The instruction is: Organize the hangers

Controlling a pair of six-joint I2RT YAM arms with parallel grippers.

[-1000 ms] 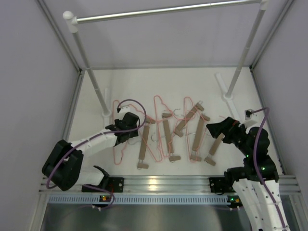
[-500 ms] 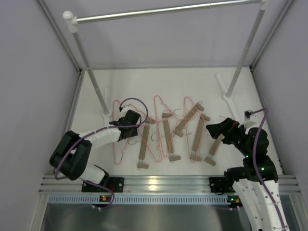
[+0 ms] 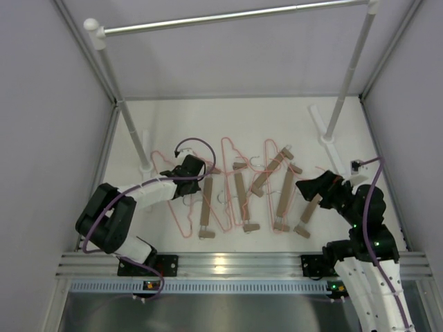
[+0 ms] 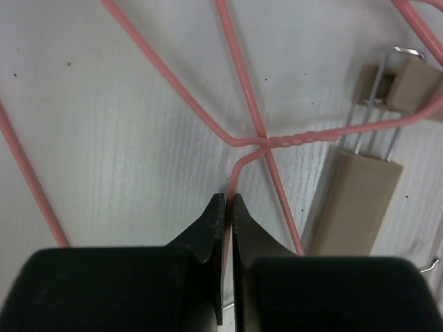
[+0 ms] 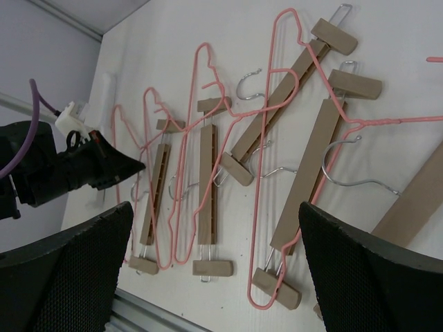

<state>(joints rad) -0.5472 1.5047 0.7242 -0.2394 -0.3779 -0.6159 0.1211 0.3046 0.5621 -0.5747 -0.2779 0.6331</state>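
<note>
On the white table (image 3: 277,117), at the left end of the row of hangers: pinched shut with the left gripper (image 4: 227,200) on a pink wire hanger (image 4: 239,164), tips nearly meeting, thin wire nipped between them just below its twisted neck. Lying flat alongside, tangled with other pink hangers (image 3: 224,149) and wooden bar hangers (image 3: 241,194). Farther right, spread wide at the right gripper (image 5: 216,207), poised above the row's right end, gripping nothing.

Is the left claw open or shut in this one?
Shut. In the left wrist view, the left claw has its tips pressed together, pinching the thin wire of a pink hanger between them.
</note>
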